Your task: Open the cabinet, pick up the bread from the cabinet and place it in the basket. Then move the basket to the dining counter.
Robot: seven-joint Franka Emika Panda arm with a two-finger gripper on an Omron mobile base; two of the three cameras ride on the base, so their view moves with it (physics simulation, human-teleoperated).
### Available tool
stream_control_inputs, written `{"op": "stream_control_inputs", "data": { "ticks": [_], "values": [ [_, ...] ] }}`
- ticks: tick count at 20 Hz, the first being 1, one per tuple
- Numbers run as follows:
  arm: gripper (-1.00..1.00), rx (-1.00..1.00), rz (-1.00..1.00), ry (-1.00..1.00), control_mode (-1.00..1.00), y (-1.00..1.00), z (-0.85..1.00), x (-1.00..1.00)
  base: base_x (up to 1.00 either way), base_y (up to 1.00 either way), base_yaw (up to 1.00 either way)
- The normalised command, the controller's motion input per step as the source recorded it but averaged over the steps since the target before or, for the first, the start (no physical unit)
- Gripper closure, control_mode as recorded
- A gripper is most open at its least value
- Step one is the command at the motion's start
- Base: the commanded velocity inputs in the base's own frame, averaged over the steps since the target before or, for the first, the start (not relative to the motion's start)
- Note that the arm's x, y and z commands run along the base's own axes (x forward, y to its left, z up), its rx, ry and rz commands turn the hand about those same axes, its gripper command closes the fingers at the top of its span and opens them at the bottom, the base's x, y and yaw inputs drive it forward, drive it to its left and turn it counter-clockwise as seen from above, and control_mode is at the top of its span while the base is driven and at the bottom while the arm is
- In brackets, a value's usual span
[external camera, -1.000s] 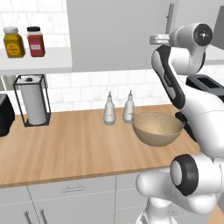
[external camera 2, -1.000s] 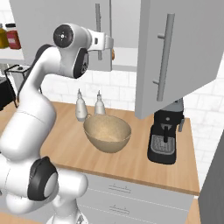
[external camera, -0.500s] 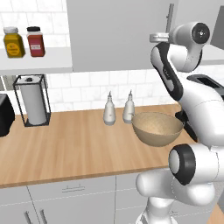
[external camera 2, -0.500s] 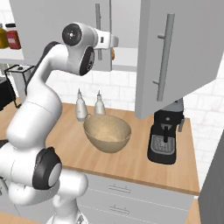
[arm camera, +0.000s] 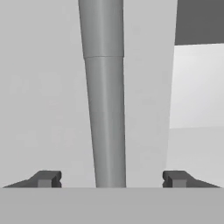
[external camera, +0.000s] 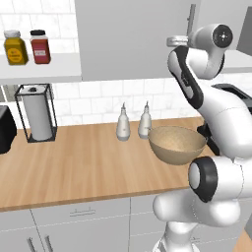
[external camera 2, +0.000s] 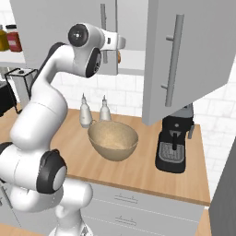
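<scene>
Cabinet (external camera 2: pixel 69 32): the right-hand door is already standing swung out; the left door is facing the hand, shut as far as I can judge, and its long bar handle (arm camera: pixel 105 94) is running up between the fingertips in the hand view.
Counter (external camera: pixel 74 167): wood worktop below, carrying the basket, bottles, paper towel holder and coffee machine.
Basket (external camera 2: pixel 113 140): sitting empty on the counter, at about 5 o'clock below the hand, beside the two bottles (external camera: pixel 133 123).
Gripper (arm camera: pixel 111 179): the jaws are standing wide, one tip on each side of the bar, touching nothing that I can see.
Bread (external camera 2: pixel 119 56): a golden-brown sliver is peeking out just past the hand, on the white shelf inside the cabinet.
Step in hand: taking hold of the handle, I judge.
Doing it well: keep the bar centred, push in until the tips pass it, close firmly, then pull along the door's arc, not straight back.
Risk: the swinging door and elbow are passing close above the basket and bottles.
</scene>
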Motion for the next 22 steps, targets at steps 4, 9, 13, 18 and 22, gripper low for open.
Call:
{"op": "stream_control_inputs", "data": {
  "ticks": [4, 9, 13, 18, 22],
  "values": [
    [1.0, 0.0, 0.0, 0.0, -1.0, 0.0, 0.0, 0.25, 0.0, 0.0, 0.0],
    [1.0, 0.0, 0.0, 0.0, -1.0, 0.0, 0.0, 0.19, 0.0, 0.0, 0.0],
    [1.0, 0.0, 0.0, 0.0, -1.0, 0.01, 0.0, 0.01, 0.0, 0.0, 0.0],
    [1.0, 0.0, 0.05, 0.0, -1.0, 0.51, 0.0, 0.0, 0.0, 0.0, 0.0],
    [1.0, 0.0, 0.09, 0.0, -1.0, 0.71, 0.0, 0.0, 0.0, 0.0, 0.0]
  ]
}}
